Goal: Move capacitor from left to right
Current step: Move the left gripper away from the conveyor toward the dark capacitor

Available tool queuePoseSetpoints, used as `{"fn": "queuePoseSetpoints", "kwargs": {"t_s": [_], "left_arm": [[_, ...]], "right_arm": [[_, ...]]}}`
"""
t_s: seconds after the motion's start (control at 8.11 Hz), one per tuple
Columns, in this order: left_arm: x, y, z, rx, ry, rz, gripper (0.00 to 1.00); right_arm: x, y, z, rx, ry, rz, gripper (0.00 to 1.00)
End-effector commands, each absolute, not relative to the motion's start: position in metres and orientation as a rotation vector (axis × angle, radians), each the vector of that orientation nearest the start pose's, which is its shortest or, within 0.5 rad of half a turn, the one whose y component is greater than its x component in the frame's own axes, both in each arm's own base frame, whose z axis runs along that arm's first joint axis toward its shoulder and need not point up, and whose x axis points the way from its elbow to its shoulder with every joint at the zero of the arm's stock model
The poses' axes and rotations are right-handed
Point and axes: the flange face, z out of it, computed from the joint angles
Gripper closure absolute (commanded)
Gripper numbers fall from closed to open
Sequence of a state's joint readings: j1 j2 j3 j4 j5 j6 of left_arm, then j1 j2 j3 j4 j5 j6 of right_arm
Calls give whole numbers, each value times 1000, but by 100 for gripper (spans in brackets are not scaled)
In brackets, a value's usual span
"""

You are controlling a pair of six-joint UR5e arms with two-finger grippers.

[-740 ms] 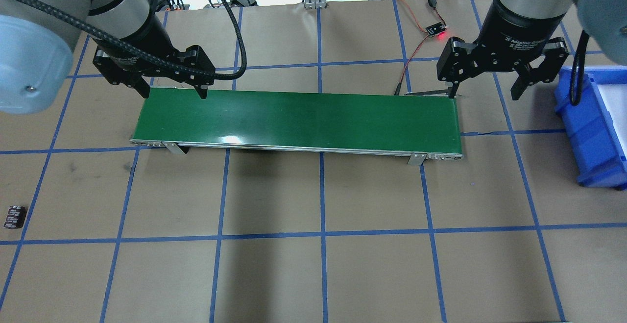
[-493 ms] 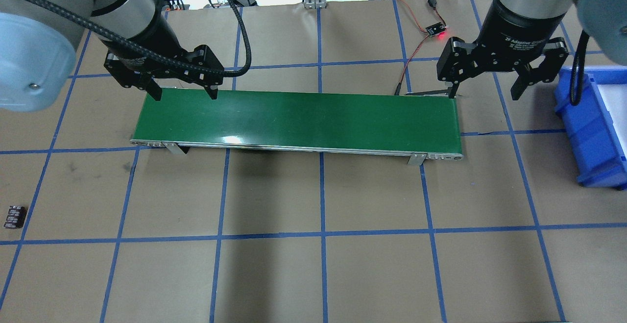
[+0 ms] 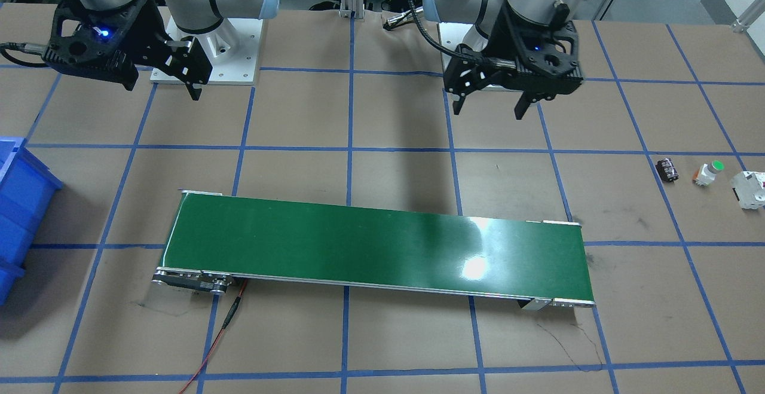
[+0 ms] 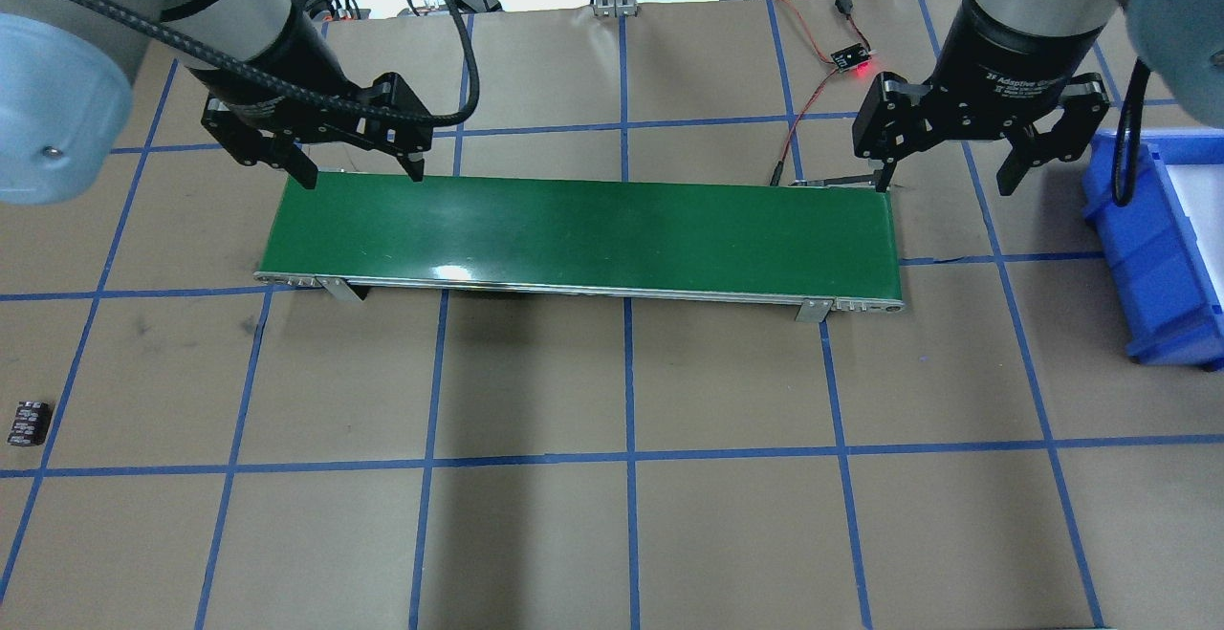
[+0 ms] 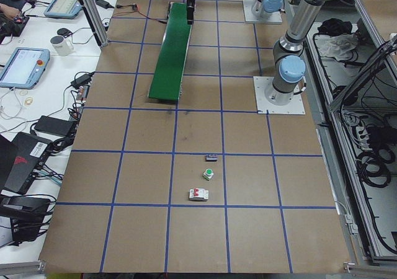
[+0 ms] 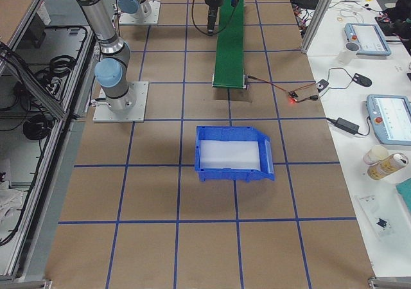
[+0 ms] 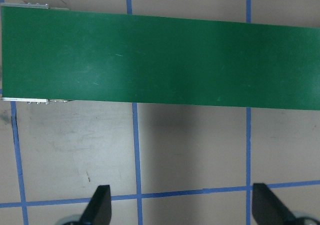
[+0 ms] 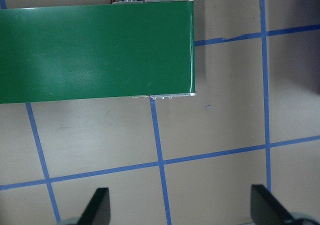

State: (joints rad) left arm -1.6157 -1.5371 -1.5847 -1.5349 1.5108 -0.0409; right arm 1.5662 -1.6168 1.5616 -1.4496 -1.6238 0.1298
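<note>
The capacitor (image 4: 27, 423), a tiny black cylinder with pale markings, lies on the brown table at the far left, well away from both grippers. It also shows in the front-facing view (image 3: 667, 170) and the exterior left view (image 5: 211, 158). My left gripper (image 4: 361, 176) is open and empty, high above the table near the left end of the green conveyor belt (image 4: 583, 228). Its fingers show in the left wrist view (image 7: 97, 207). My right gripper (image 4: 945, 187) is open and empty, high near the belt's right end.
A blue bin (image 4: 1147, 248) stands at the right edge of the table. A small white part with a green cap (image 3: 708, 173) and a white breaker block (image 3: 750, 189) lie beside the capacitor. A red wire and a lit sensor board (image 4: 851, 60) sit behind the belt's right end.
My left gripper has shifted a little to the right and turned slightly. The right arm and the capacitor have not moved.
</note>
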Motion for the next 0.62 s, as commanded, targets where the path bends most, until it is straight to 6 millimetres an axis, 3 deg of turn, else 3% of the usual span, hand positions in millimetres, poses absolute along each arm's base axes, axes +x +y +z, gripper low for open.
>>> {"fn": "queuePoseSetpoints", "kwargs": {"t_s": [0.0, 0.25, 0.49], "left_arm": [[-44, -506, 491, -263, 3121, -50, 0], [63, -512, 474, -340, 3112, 0, 0], [171, -500, 454, -363, 3119, 28, 0]], "right_arm": [[126, -465, 503, 206, 3192, 102, 0], [124, -467, 504, 196, 3200, 85, 0], [124, -469, 503, 199, 3197, 88, 0]]}}
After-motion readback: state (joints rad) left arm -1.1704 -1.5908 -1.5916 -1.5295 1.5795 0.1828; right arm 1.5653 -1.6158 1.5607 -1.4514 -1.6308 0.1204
